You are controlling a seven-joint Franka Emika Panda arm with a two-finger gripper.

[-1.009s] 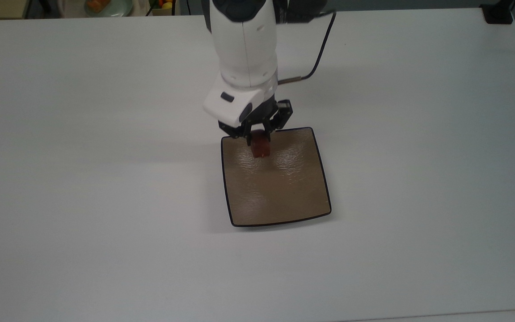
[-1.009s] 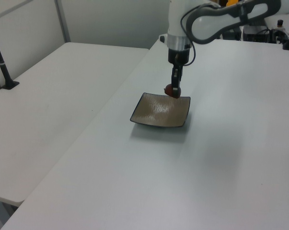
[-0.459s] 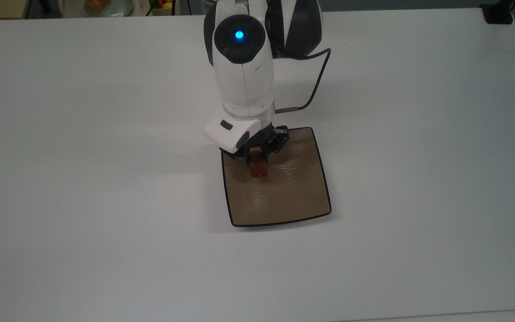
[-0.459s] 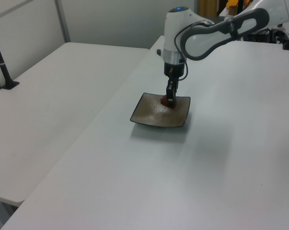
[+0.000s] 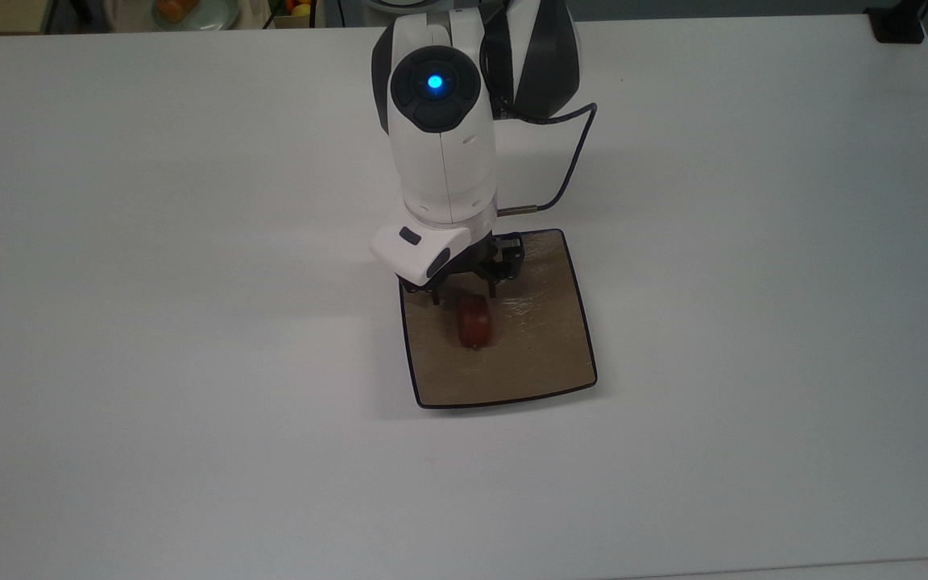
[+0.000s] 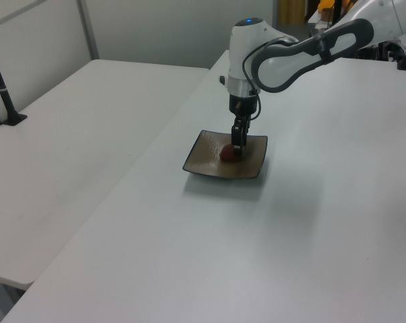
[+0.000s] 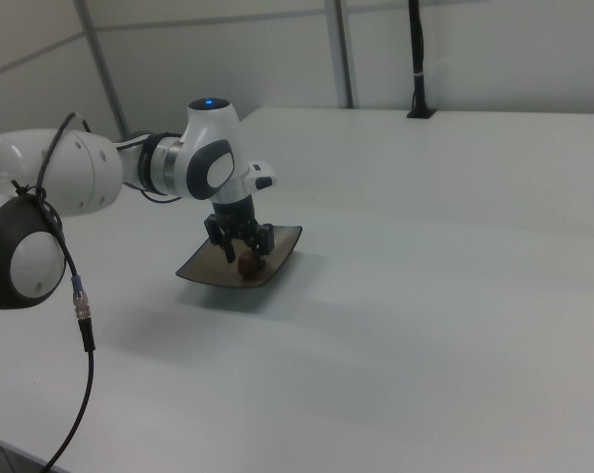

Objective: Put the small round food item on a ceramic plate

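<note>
Resting on the ceramic plate (image 5: 536, 362), near its middle, the small round food item (image 5: 474, 321) lies free; the tool (image 5: 464, 296) hovers just above, fingers spread wide.

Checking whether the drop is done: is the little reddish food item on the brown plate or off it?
On it: the small round food item lies on the ceramic plate, inside its rim.

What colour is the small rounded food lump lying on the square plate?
Dark reddish-brown, with a glossy skin: the small rounded food lump shows best in the top view.
</note>
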